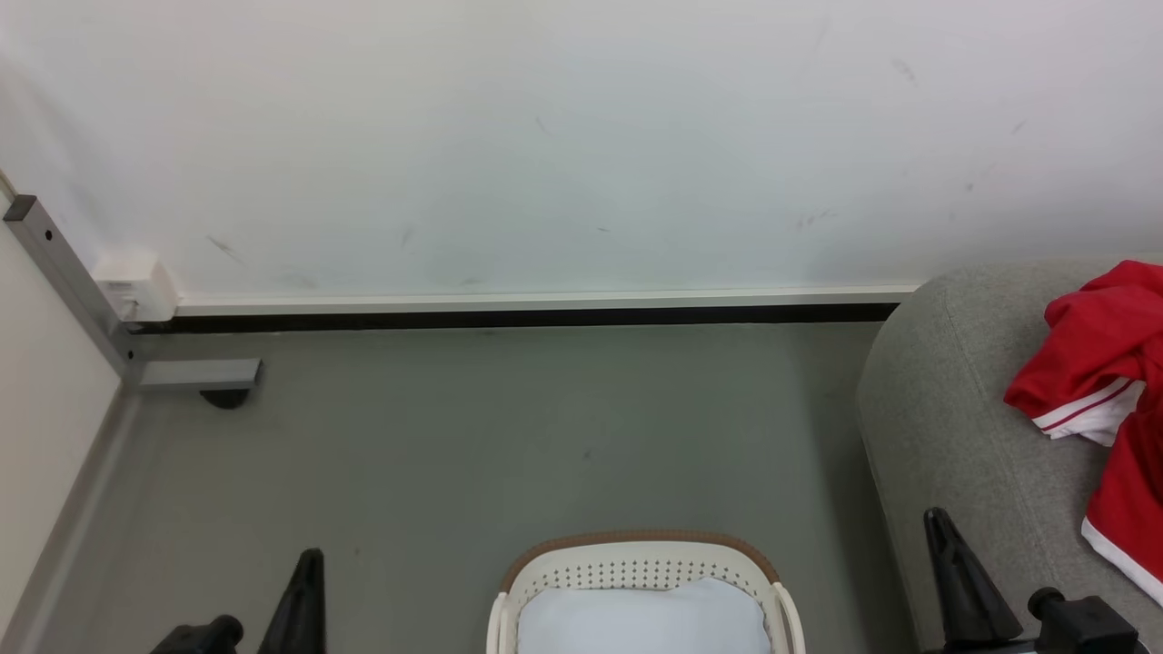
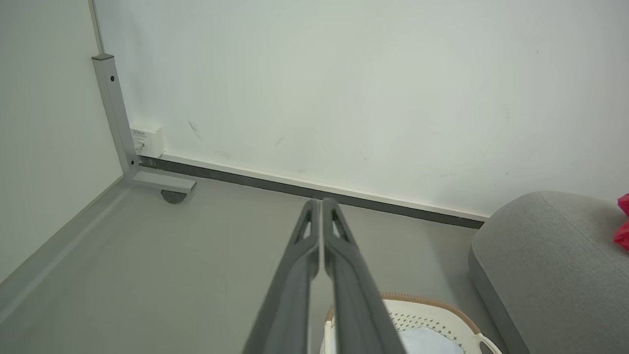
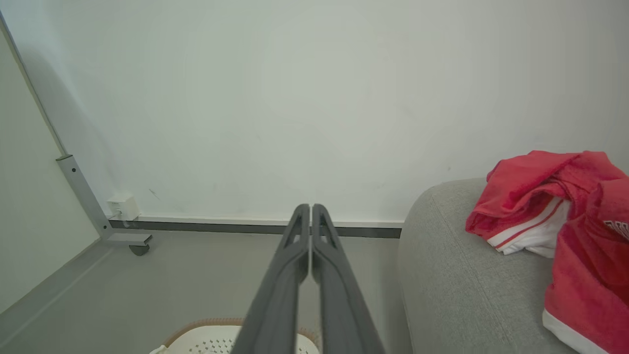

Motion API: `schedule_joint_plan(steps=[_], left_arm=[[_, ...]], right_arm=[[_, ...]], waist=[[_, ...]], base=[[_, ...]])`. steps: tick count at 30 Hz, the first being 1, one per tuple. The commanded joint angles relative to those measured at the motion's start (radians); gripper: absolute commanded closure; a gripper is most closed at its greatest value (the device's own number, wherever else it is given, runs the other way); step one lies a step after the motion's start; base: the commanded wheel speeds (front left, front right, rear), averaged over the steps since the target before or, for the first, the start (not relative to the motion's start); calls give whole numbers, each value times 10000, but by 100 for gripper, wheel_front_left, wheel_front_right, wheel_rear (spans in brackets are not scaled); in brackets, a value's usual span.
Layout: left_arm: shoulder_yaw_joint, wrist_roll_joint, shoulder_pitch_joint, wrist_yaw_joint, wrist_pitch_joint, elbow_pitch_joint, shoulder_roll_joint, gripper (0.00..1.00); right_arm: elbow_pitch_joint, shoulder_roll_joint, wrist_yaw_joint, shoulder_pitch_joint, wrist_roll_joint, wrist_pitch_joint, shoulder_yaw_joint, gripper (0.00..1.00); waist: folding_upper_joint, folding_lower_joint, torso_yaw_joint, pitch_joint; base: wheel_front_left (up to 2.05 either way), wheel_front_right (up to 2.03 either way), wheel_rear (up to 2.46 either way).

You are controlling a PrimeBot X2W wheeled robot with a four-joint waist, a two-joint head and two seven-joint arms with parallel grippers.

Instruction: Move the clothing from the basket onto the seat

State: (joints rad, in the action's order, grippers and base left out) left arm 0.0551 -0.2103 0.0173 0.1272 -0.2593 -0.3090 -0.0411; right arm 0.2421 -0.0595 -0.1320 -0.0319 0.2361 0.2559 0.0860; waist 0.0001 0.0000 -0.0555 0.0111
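Clothing crumpled on seat, stretched near-to-far; striped trim toward basket.

White wall, grey floor, grey metal post, small white box

Nothing legible. Clothing has white lettering, cut off at the edge of the right wrist view, can't read it. Wall box carries a small label, print too tiny.

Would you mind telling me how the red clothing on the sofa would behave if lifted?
The clothing lies crumpled in soft folds on the sofa, so it would probably droop limply. It looks thin, so likely light.
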Motion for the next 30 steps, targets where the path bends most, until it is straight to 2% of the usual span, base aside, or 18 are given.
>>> schedule_joint_plan(steps=[1,16,30], left_arm=[[91,-346,171,1,126,79,-33,100],[166,-3106,303,8,829,244,-50,100],[242,-5246,433,15,1387,340,-65,100]], right_arm=[[-135,-6,0,-89,347,-39,-49,100],[-103,-62,3,-250,3120,-713,-365,100],[-88,-82,6,-377,5258,-1251,-628,100]], waist=[[-1,0,6,-1],[-1,0,73,-18],[-1,0,135,-34]], base=[[0,0,0],[0,0,0],[0,0,0]])
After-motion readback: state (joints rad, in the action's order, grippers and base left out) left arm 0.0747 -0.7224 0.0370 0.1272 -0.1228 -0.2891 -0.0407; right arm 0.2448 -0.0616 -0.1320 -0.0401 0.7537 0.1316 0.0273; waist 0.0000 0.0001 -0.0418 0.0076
